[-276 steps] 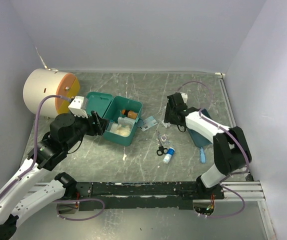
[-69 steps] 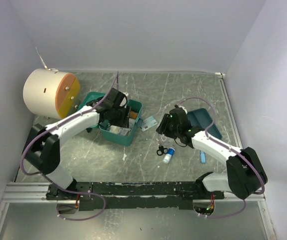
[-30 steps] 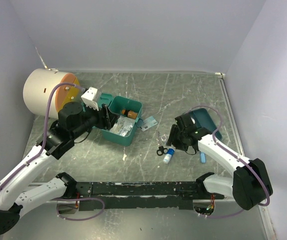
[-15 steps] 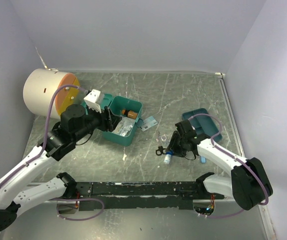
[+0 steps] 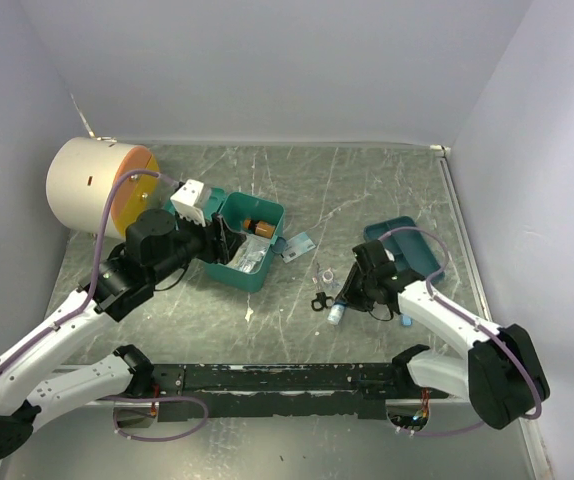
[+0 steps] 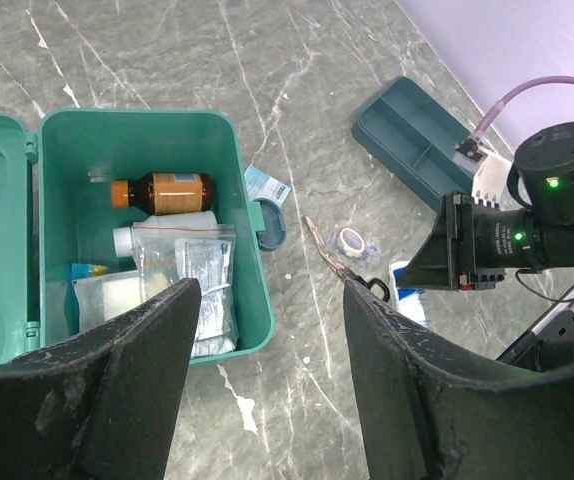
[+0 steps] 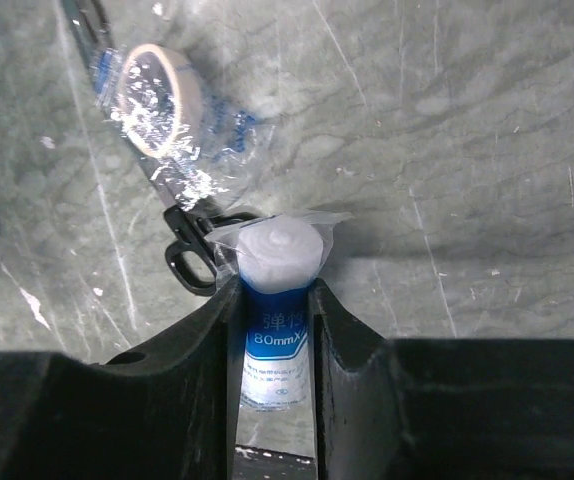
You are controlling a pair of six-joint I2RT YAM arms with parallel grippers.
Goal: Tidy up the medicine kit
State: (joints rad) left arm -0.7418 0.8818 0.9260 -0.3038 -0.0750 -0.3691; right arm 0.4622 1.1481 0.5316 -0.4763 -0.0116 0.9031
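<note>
While the left claw (image 6: pixel 267 290) hangs spread above the open green medicine kit (image 6: pixel 137 116), much as it did 0.5 seconds ago, the right claw (image 7: pixel 273 290) has closed in. Its 2 fingers (image 7: pixel 202 340), wider apart 1 second ago, now pinch a white bandage roll (image 7: pixel 279 250) in a blue wrapper lying on the surface (image 7: pixel 447 120). Black scissors (image 7: pixel 192 255) lie just beside the roll, with a wrapped tape ring (image 7: pixel 157 95) beyond. The kit sits left of centre, lid thrown back, near a cream drum (image 5: pixel 92 185), and holds a brown bottle (image 6: pixel 162 190) and clear packets (image 6: pixel 202 270). A dark teal tray (image 5: pixel 412 245), partly covered by the right arm 1 second ago, shows more fully.
</note>
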